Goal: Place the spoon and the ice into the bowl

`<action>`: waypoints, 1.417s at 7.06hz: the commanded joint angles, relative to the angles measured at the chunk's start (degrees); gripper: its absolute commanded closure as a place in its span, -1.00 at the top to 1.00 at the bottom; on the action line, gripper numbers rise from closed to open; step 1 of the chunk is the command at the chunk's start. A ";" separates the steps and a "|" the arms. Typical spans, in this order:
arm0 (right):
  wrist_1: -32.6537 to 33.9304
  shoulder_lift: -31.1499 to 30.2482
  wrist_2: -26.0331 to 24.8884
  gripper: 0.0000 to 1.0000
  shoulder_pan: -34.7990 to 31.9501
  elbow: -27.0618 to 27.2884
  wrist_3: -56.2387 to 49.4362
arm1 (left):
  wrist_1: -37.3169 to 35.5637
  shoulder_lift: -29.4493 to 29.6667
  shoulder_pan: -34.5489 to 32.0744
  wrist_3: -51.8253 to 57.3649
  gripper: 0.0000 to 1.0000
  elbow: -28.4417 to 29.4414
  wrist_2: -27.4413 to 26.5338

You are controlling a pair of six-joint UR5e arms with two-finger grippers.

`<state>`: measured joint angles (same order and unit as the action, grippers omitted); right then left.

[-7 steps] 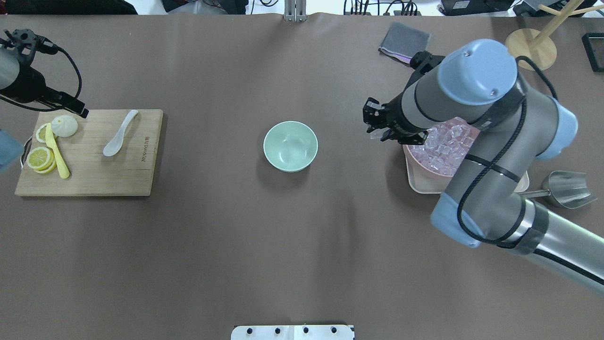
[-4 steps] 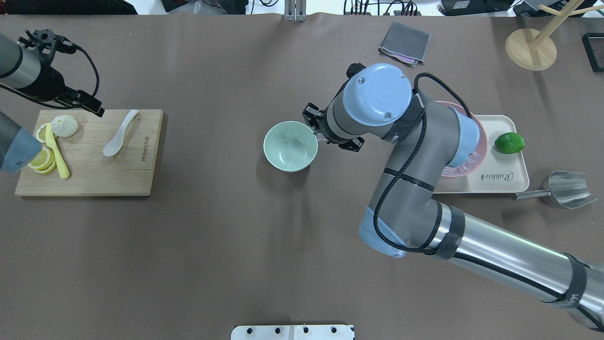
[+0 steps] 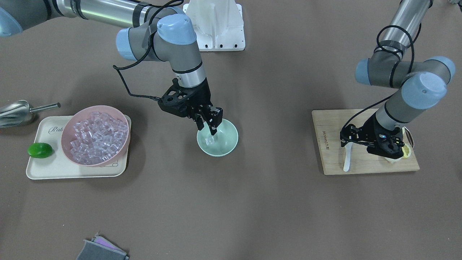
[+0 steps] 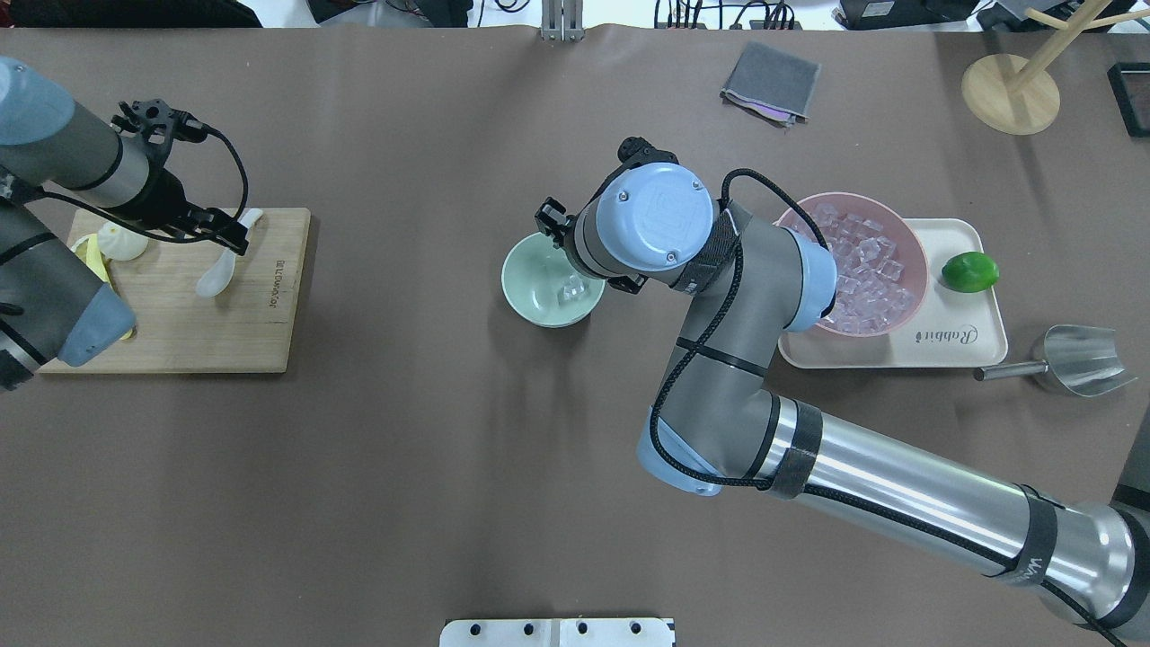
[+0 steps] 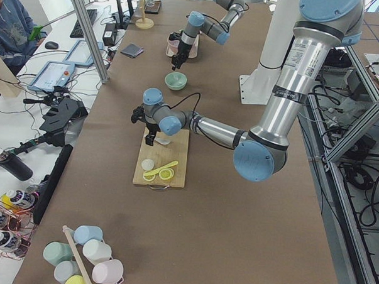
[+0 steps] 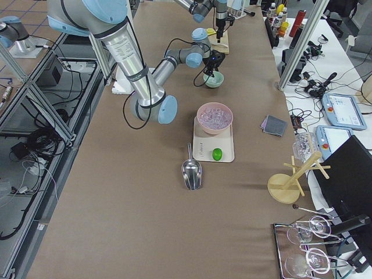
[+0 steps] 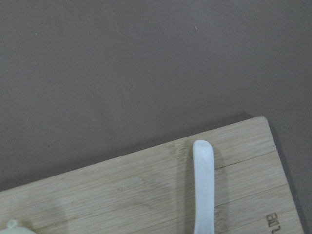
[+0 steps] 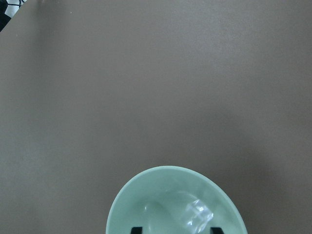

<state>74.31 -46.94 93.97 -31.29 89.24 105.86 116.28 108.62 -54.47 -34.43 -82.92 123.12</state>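
The mint-green bowl (image 4: 517,270) stands at the table's middle. One clear ice cube (image 4: 571,289) lies inside it, also seen in the front view (image 3: 209,140) and the right wrist view (image 8: 197,214). My right gripper (image 3: 208,129) hangs open just over the bowl (image 3: 231,144), its fingertips apart above the cube. The white spoon (image 4: 214,283) lies on the wooden cutting board (image 4: 225,341). My left gripper (image 4: 211,232) is open and low over the spoon's handle (image 7: 204,185), holding nothing.
A pink bowl (image 4: 916,261) full of ice cubes sits on a cream tray (image 4: 952,337) with a lime (image 4: 970,271). A metal scoop (image 4: 1078,359) lies right of the tray. A bun and lemon slices are on the board's left end. A grey cloth (image 4: 771,81) lies at the back.
My right arm swung left from the pink bowl to the mint-green bowl with an ice cube and let it go into the bowl. My left arm moved right, over the spoon.
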 commanded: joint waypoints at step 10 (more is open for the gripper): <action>0.22 -28.78 15.81 1.00 -11.78 24.56 -17.06 | -0.97 14.11 7.40 -20.87 -1.00 -4.44 2.83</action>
<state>74.60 -70.05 109.24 -42.46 110.53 92.16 115.37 117.35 -51.02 -46.76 -86.41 125.18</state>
